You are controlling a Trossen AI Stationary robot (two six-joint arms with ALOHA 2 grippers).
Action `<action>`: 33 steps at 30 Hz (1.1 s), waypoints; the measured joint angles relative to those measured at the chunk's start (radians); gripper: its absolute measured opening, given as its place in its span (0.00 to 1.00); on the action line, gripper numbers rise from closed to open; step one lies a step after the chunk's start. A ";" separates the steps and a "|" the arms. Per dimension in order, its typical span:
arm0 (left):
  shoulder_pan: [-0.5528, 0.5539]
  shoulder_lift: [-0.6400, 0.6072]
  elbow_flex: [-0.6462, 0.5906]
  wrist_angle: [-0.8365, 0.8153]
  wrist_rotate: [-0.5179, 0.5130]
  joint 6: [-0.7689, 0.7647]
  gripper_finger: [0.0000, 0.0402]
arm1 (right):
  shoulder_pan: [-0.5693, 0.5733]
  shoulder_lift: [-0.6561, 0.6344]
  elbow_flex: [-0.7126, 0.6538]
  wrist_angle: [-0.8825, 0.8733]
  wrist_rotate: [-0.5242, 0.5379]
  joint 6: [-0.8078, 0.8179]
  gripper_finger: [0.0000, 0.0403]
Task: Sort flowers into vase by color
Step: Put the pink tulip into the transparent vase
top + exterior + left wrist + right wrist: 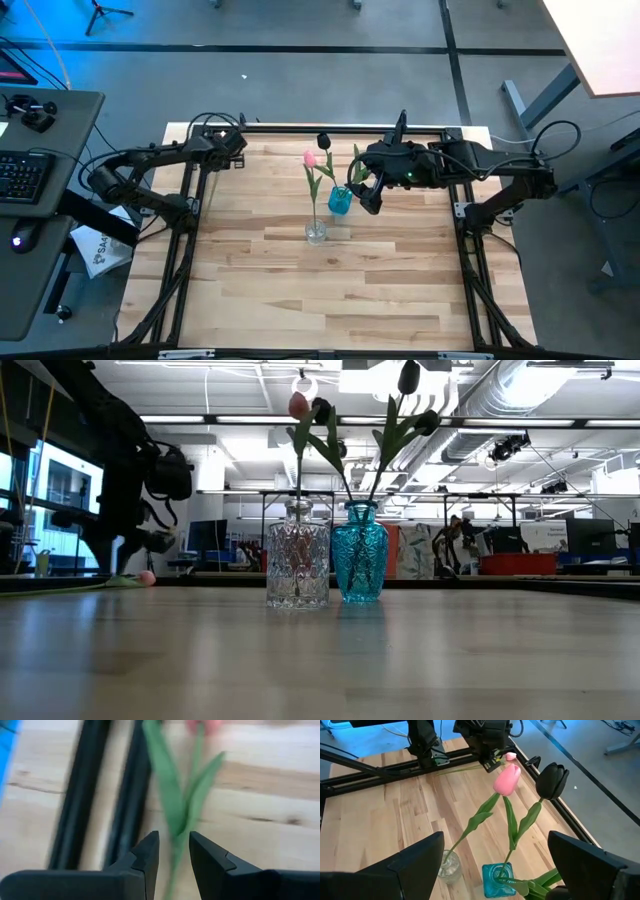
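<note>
A clear glass vase (316,232) (297,565) holds one pink tulip (507,780). Right beside it, a blue vase (340,201) (359,552) holds two dark-headed tulips (552,781) (408,376). The second pink tulip (510,756) (147,577) lies flat on the table at the far-left corner. My left gripper (174,852) (238,140) is open over it, one finger on either side of its green stem (182,805). My right gripper (496,840) (372,195) is wide open, hovering just right of the blue vase and touching nothing.
Black frame rails (82,795) run along the table's left side, right next to the lying tulip. A desk with a keyboard (22,175) stands left of the table. Bare wooden tabletop (330,300) stretches in front of the vases toward the near edge.
</note>
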 joint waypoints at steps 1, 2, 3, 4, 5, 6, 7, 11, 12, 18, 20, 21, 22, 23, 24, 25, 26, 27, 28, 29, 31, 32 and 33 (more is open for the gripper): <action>0.005 0.000 0.000 0.018 0.019 0.009 0.23 | 0.000 0.000 0.000 0.000 0.000 0.000 0.88; 0.011 0.000 0.000 0.027 0.032 0.012 0.23 | 0.000 0.000 0.000 0.000 0.000 0.001 0.88; 0.013 0.000 0.000 0.028 0.035 0.009 0.23 | 0.000 0.000 0.000 0.000 0.000 0.002 0.88; 0.016 0.000 0.000 0.027 0.037 0.007 0.23 | 0.000 0.000 0.000 0.000 0.000 0.002 0.88; 0.016 0.000 0.000 0.026 0.037 0.005 0.23 | 0.000 0.000 0.000 0.000 0.000 0.003 0.88; 0.016 0.000 0.000 0.025 0.034 0.005 0.23 | 0.000 0.000 0.000 0.000 0.000 0.003 0.88; 0.016 0.000 -0.006 0.032 0.031 0.005 0.23 | 0.000 0.000 0.000 0.000 0.000 0.003 0.88; 0.024 0.000 -0.074 0.094 0.131 0.001 0.23 | 0.000 0.000 0.000 0.000 0.000 0.010 0.88; 0.023 -0.001 -0.094 0.120 0.133 -0.006 0.23 | 0.000 0.000 0.000 0.000 0.000 0.010 0.88; 0.023 -0.005 -0.142 0.178 0.108 -0.042 0.23 | 0.000 0.000 0.000 0.000 0.001 0.003 0.88; 0.019 -0.004 -0.143 0.215 0.099 -0.012 0.23 | 0.000 0.000 0.000 0.001 0.001 0.003 0.88; 0.020 -0.004 -0.144 0.233 0.097 0.003 0.23 | 0.000 0.000 0.000 0.001 0.001 0.003 0.88; 0.021 -0.003 -0.145 0.247 0.098 0.010 0.23 | 0.000 0.000 0.000 0.001 0.002 0.003 0.88; 0.021 -0.002 -0.145 0.255 0.100 0.013 0.22 | 0.000 0.000 0.000 0.001 0.002 0.003 0.88; 0.021 -0.002 -0.145 0.255 0.105 0.017 0.21 | 0.000 0.000 0.000 0.001 0.002 0.004 0.88; 0.021 -0.002 -0.144 0.253 0.113 0.028 0.19 | 0.000 0.000 0.000 0.001 0.002 0.007 0.88; 0.021 -0.002 -0.143 0.248 0.123 0.046 0.15 | 0.000 0.000 0.000 0.001 0.001 0.010 0.88; 0.020 -0.002 -0.143 0.240 0.134 0.070 0.11 | 0.000 0.000 0.000 0.001 0.002 0.010 0.88; 0.016 -0.002 -0.143 0.234 0.144 0.095 0.06 | 0.000 0.000 0.000 0.001 0.002 0.010 0.88; 0.010 -0.006 -0.143 0.229 0.148 0.116 0.04 | 0.000 0.000 0.000 0.001 0.001 0.010 0.88; -0.007 -0.032 -0.143 0.227 0.165 0.143 0.03 | 0.000 0.000 0.000 0.001 0.001 0.010 0.88; -0.017 -0.053 -0.140 0.219 0.195 0.151 0.03 | 0.000 0.000 0.000 0.001 0.001 0.003 0.88; -0.032 -0.084 -0.140 0.207 0.240 0.150 0.02 | 0.000 0.000 0.000 0.001 0.001 -0.009 0.88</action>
